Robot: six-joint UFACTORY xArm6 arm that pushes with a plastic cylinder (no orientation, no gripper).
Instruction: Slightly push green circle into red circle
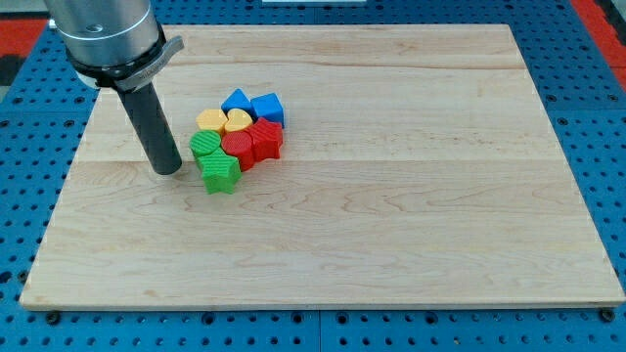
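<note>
The green circle [205,146] sits at the left edge of a tight cluster of blocks on the wooden board [391,225]. It touches the red circle [236,146] on its right. My tip [167,169] rests on the board just left of the green circle, a small gap apart. A green star-like block [220,173] lies right below the green circle.
The cluster also holds a red star-like block [266,139], a yellow hexagon [209,121], a yellow heart [238,120], a blue block [235,102] and a blue cube [267,107]. The board lies on a blue perforated table [597,88].
</note>
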